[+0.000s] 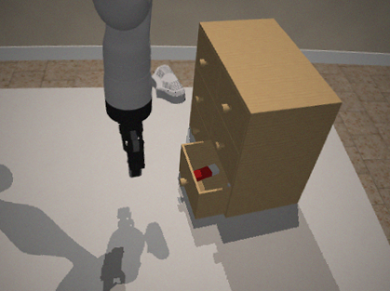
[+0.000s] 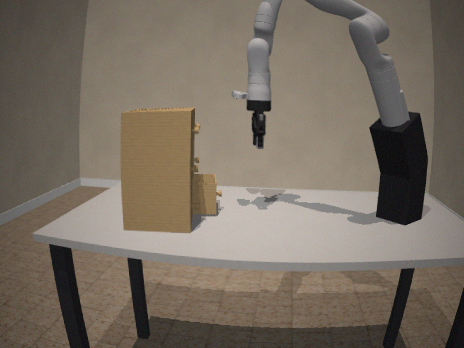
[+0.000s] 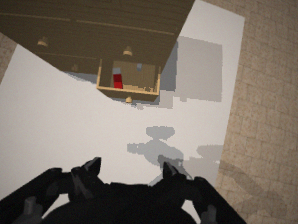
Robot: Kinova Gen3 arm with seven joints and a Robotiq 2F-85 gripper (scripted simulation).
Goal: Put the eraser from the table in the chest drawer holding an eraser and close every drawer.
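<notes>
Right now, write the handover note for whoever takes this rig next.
Gripper: open, empty, hanging high above the table in front of the chest.
Bottom drawer: pulled partly out; a red eraser lies in it beside a grey item.
No eraser shows on the table in any view, so the drop looks done, though a second eraser cannot be made out.
Left: push that drawer in; the other drawers look shut.

The pincer (image 2: 258, 143) hangs high above the desk (image 1: 50, 126), fingers spread wide with nothing between them and open air all around. Ahead stands the chest (image 1: 278, 130); its bottom drawer (image 1: 203, 196) juts out, open upward, with a red eraser (image 1: 203, 173) inside. The other drawer fronts stay flush.
</notes>
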